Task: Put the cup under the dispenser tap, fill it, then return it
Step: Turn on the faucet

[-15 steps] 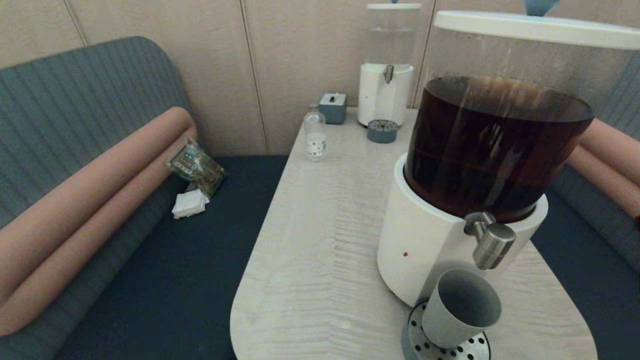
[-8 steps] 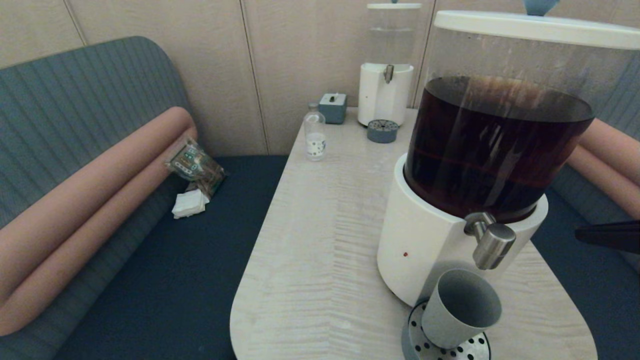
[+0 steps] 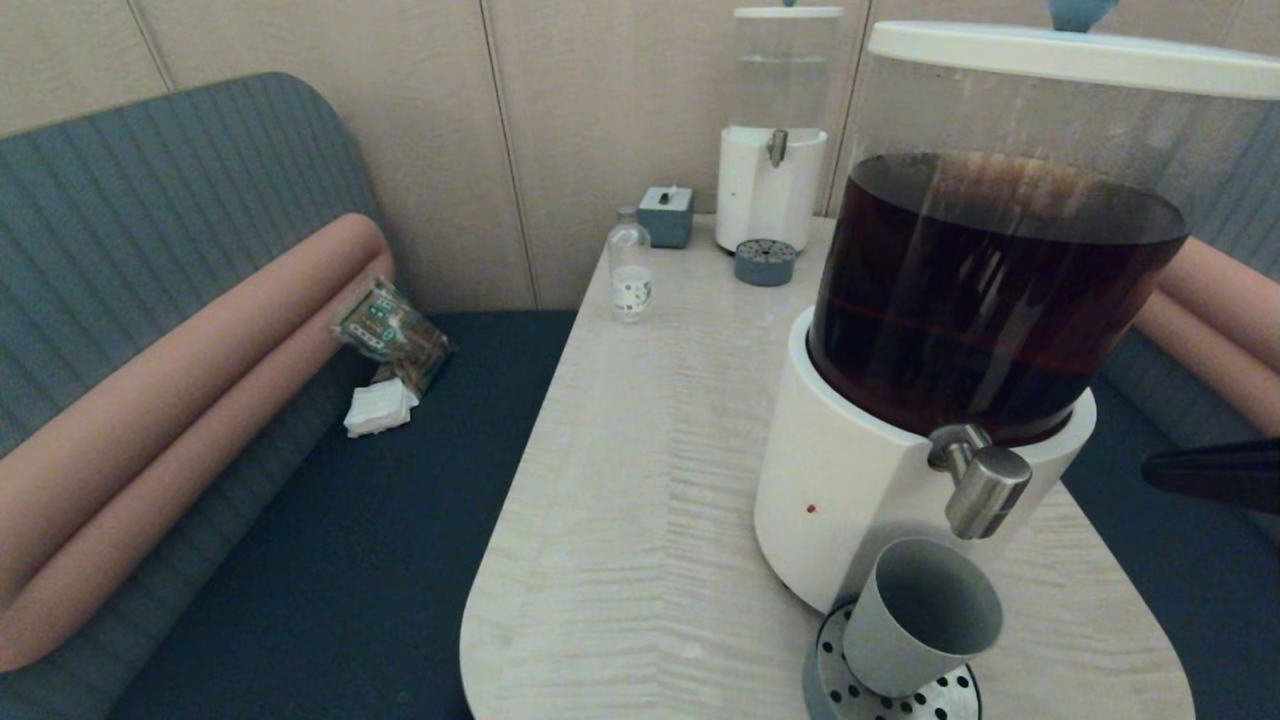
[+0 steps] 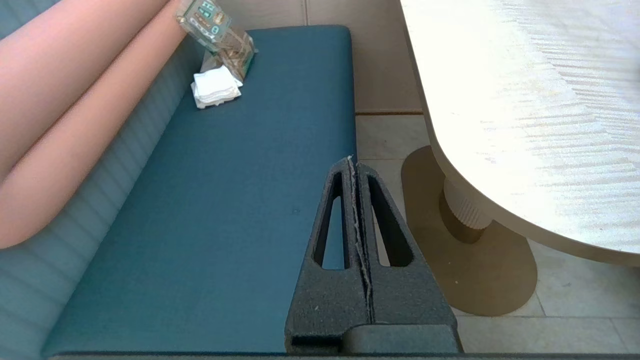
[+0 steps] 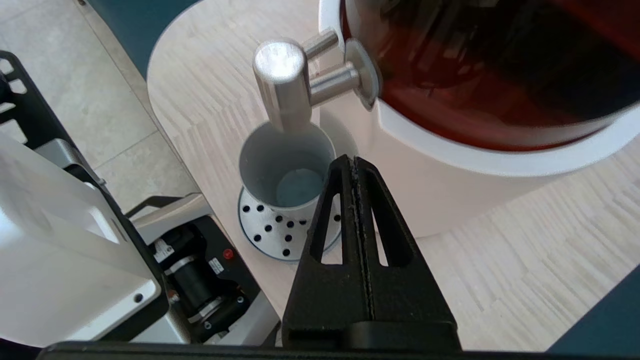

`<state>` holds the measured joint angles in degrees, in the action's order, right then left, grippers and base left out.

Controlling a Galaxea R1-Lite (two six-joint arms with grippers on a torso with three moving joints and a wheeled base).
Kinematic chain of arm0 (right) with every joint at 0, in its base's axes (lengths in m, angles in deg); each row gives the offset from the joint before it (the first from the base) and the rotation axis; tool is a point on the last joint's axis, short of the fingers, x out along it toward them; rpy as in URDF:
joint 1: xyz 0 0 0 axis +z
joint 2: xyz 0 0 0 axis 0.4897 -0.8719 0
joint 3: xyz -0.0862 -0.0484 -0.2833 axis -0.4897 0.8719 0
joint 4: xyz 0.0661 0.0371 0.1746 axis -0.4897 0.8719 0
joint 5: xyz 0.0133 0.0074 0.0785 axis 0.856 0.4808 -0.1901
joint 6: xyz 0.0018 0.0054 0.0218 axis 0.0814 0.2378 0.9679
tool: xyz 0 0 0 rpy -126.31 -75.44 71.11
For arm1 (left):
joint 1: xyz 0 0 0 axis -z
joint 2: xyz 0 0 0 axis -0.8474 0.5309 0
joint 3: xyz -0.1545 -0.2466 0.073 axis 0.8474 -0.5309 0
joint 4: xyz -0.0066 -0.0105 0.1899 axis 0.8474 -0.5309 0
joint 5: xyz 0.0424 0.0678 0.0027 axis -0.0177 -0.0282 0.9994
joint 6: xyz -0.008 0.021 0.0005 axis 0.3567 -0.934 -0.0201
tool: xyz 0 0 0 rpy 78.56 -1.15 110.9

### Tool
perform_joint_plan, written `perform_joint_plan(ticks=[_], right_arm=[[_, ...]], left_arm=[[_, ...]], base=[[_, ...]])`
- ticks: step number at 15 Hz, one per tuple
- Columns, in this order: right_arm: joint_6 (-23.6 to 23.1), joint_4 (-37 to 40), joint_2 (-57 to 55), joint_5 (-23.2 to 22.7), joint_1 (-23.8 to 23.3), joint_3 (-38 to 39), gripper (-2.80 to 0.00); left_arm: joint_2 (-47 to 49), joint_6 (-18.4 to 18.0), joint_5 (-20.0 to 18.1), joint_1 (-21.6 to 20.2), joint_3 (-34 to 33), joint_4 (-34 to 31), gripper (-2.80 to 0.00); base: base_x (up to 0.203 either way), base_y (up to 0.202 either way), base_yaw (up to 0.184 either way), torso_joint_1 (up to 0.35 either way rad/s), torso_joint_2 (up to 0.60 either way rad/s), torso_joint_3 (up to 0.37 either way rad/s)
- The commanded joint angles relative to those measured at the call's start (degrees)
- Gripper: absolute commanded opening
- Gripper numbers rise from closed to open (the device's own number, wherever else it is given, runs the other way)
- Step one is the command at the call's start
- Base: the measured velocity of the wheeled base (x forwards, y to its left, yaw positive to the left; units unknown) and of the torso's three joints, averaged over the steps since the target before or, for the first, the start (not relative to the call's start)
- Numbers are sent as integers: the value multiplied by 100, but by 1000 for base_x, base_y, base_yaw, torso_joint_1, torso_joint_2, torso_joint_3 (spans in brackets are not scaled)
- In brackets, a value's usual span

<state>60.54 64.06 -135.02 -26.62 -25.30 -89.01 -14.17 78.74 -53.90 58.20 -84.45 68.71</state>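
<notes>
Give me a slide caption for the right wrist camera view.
Right gripper, shut and empty, hovers above the empty grey cup standing on the perforated drip tray beneath the steel dispenser tap.

Soft, even indoor light fills the head view. The worktop glares nearly white in the left wrist view. The dark tank looks smeared in the right wrist view.

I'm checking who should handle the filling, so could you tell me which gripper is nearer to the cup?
The right. The right gripper hangs shut above the table beside the cup under the dispenser tap. The left gripper is shut, off the table over the bench seat.
</notes>
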Motion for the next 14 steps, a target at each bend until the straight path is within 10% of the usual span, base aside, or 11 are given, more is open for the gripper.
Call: perform_joint_plan(ticks=[1, 10, 14], right_arm=[[67, 75, -130, 36, 65, -175, -280], [1830, 764, -722, 2739, 1453, -1054, -280], [1817, 663, -878, 2877, 1760, -1101, -280]], left_arm=[[9, 2, -2, 0, 0, 2, -280], [9, 2, -2, 0, 0, 2, -280], [9, 2, -2, 0, 0, 2, -280]], base=[[0, 0, 0, 0, 0, 0], [0, 0, 0, 0, 0, 0], [0, 0, 0, 0, 0, 0]])
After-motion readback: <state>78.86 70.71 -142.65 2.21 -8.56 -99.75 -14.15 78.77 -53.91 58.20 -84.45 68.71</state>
